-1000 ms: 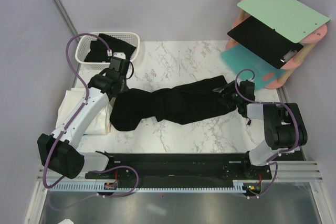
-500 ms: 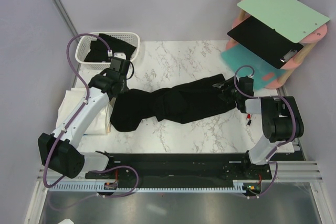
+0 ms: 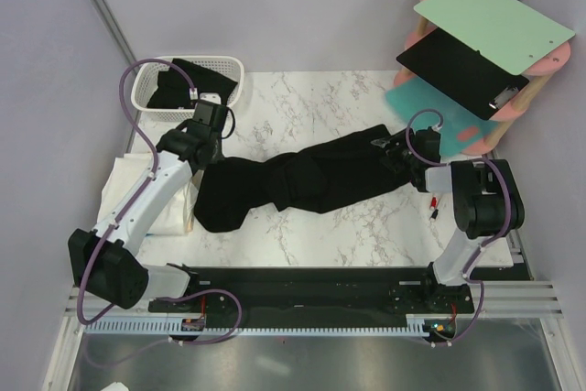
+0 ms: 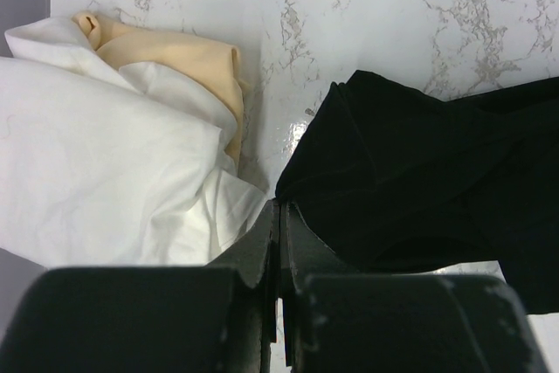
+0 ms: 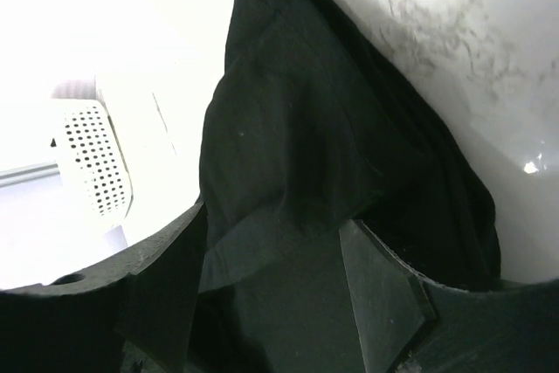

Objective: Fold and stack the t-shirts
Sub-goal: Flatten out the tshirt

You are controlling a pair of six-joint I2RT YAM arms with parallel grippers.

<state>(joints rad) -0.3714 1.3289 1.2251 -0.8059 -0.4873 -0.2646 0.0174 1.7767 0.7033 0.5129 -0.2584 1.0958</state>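
A black t-shirt (image 3: 311, 180) lies stretched in a long band across the marble table (image 3: 302, 107). My left gripper (image 3: 209, 151) is at its upper left corner. In the left wrist view the left gripper (image 4: 279, 207) is shut, and the shirt's (image 4: 419, 181) fold runs into the fingertips. At the shirt's right end my right gripper (image 3: 396, 151) stands open. The right wrist view shows black cloth (image 5: 297, 128) lying between the wide fingers of the right gripper (image 5: 272, 224). White (image 4: 105, 163) and cream (image 4: 192, 58) t-shirts lie in a pile (image 3: 146, 194) at the left edge.
A white lattice basket (image 3: 146, 89) holding dark cloth (image 3: 197, 80) stands at the back left. At the back right is a pink rack (image 3: 499, 125) with green, black (image 3: 458, 66) and teal boards. The arm bases sit along the near rail.
The right gripper has shifted a little toward the back along the shirt's right end, drawing that end with it. The left arm and its grip have stayed put.
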